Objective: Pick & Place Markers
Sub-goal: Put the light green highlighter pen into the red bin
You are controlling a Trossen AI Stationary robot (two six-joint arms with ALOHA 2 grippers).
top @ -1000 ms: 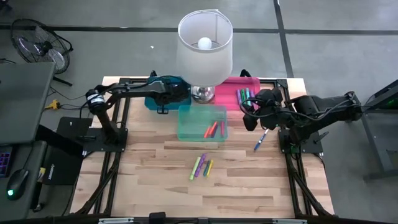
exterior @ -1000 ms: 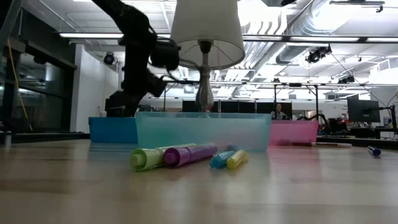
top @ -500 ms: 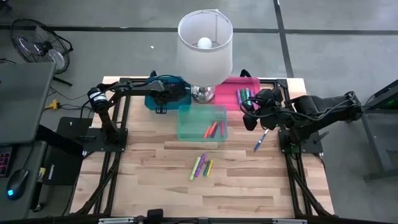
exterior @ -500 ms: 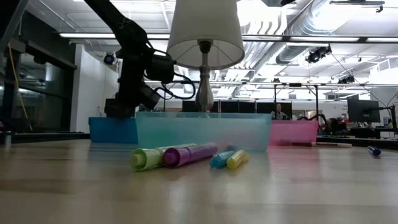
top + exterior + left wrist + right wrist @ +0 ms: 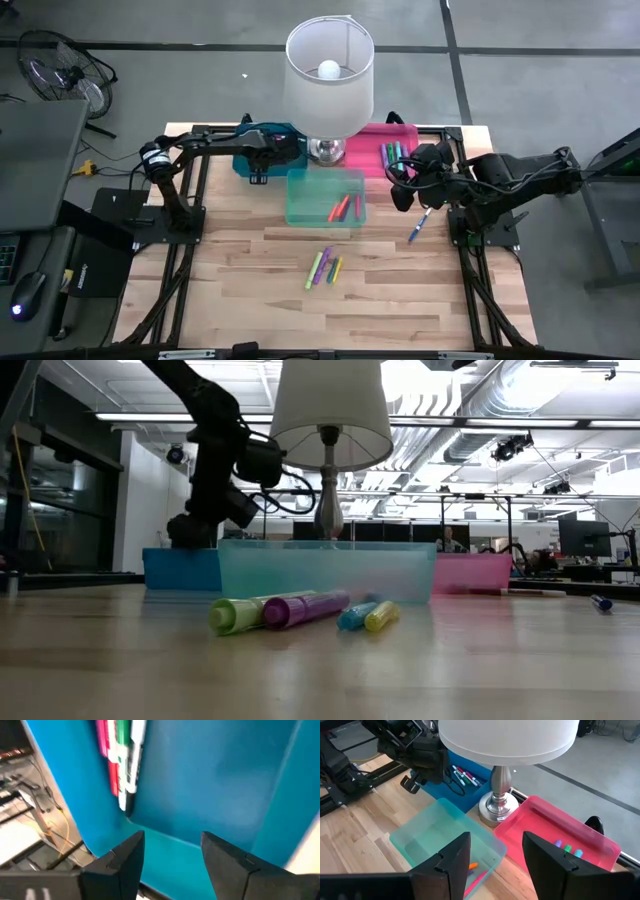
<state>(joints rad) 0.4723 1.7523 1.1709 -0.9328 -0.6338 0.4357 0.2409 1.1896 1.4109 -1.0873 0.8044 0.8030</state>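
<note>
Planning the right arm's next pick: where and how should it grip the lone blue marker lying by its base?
Grip the blue marker mid-barrel from straight above, fingers across its thin width. It lies flat and diagonal on bare wood, apart from everything, so the right gripper should turn to match.

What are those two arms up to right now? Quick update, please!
Left gripper open, empty, over blue bin. Right gripper open, hovering by pink bin. Four markers loose mid-table. Lamp stands between the bins.

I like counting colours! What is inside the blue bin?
Inside the blue bin, a few markers lie along one wall: pink, green and red. From above, the left gripper and the lampshade hide most of it.
</note>
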